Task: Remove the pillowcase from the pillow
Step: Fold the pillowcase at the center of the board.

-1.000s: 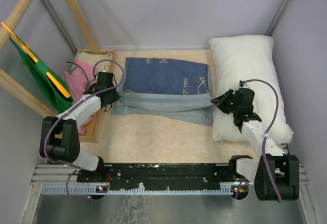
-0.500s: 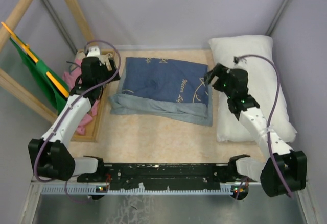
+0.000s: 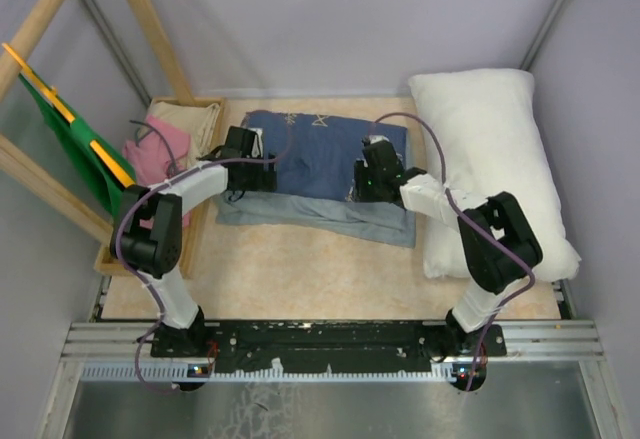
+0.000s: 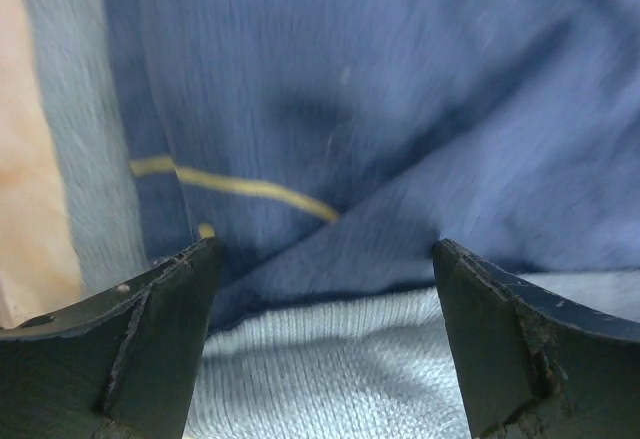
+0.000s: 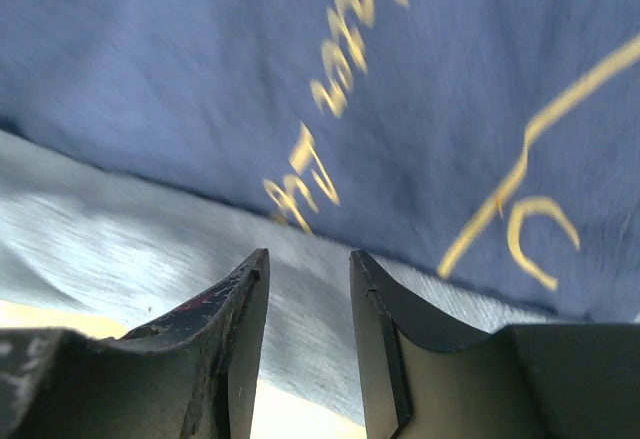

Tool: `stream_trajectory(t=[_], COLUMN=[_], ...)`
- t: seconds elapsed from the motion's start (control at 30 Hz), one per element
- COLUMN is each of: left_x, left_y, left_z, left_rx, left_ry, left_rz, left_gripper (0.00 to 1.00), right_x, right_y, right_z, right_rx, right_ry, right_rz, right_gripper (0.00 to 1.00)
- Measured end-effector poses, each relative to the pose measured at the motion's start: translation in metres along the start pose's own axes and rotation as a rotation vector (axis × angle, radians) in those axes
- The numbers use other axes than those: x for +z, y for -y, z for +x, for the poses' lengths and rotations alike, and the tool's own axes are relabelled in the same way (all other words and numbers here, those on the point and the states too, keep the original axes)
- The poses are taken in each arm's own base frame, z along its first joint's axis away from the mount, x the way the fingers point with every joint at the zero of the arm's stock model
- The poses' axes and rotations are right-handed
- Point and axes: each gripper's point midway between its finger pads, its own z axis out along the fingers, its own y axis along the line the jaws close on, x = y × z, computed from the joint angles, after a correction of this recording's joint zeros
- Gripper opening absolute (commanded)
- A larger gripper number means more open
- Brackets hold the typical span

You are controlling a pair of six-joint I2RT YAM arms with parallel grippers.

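The navy pillowcase [image 3: 315,154] with yellow fish lines and script lies flat at mid-table, its paler blue-grey inside showing along the near edge. The plump white pillow [image 3: 490,149] lies bare to its right, outside the case. My left gripper [image 3: 264,165] is low over the case's left part, jaws wide open; in the left wrist view the gripper [image 4: 325,249] frames the navy fabric [image 4: 400,109] and the ribbed pale edge. My right gripper [image 3: 360,185] hovers over the case's right near part. In the right wrist view the gripper [image 5: 308,256] shows a narrow gap above the pillowcase [image 5: 200,79].
A wooden tray [image 3: 200,229] at the left holds a pink cloth [image 3: 155,154] and a beige cloth [image 3: 185,117]. A green cloth [image 3: 75,154] hangs on the wooden frame [image 3: 150,29] at far left. Grey walls close in the back and both sides.
Both arms have swung in from the pillowcase's side edges to above its left and right parts. Both grippers went from shut to open, and the right one has since narrowed.
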Motion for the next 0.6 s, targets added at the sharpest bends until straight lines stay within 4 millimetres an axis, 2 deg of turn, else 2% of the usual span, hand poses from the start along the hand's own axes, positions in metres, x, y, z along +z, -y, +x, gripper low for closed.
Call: stream_trajectory(t=[0.03,0.1,0.23,0.43,0.6], left_x=[0.004,0.004,0.000,-0.020,-0.040], left_y=[-0.002,-0.003,-0.002,-0.009,-0.021], left_z=[0.021,0.045,0.065,0.090,0.108], left_rx=[-0.010,-0.028,-0.053,-0.101,-0.141], left_ry=[-0.058,-0.125,-0.169,-0.204,-0.230], left_rz=[-0.002,-0.006,-0.003,-0.036,-0.107], left_gripper=[0.91,0.91,0.91,0.91,0.91], right_x=[0.002,0.002,-0.001,-0.006,-0.010], right_y=[0.006,0.019,0.037,0.048,0.065], right_z=[0.016,0.047,0.085,0.089,0.085], right_rx=[-0.001,-0.003,-0.008,0.041,0.118], right_ry=[-0.041,-0.116,-0.198,-0.178,-0.163], right_rz=[0.013,0.042,0.080,0.074,0.084], right_gripper=[0.37,0.37,0.37,0.32,0.36])
